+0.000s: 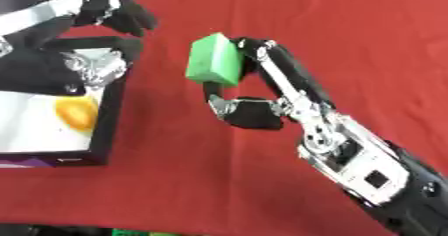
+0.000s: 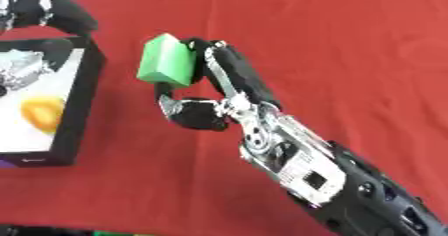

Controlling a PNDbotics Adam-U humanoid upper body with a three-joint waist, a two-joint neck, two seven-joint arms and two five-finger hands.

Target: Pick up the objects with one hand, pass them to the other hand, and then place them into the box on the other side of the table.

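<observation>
Mid-handover above the red table (image 1: 350, 40): my right hand (image 1: 254, 111), reaching in from the near right corner, pinches a green block (image 1: 214, 60) between curled fingers behind it and the thumb tucked beneath, holding it off the cloth, toward the left half of the table and just right of the box (image 1: 112, 125). My left hand (image 1: 109, 7) hangs at the far left corner, above the box's far edge, its fingers curved downward with nothing between them; it is near the block but apart from it. The black-walled box sits at the left edge, its closed white top printed with a yellow-orange ring, and my left thumb's silvery (image 1: 92, 65) joint is above its far end. I judge the pick-up finished and the pass about to begin. The next move calls for closing the gap between my two hands, turning the block so a free face meets my left fingers, and letting those fingers wrap it before my right thumb lets go. After that the drop should be short, since the box lies directly under my left hand.
</observation>
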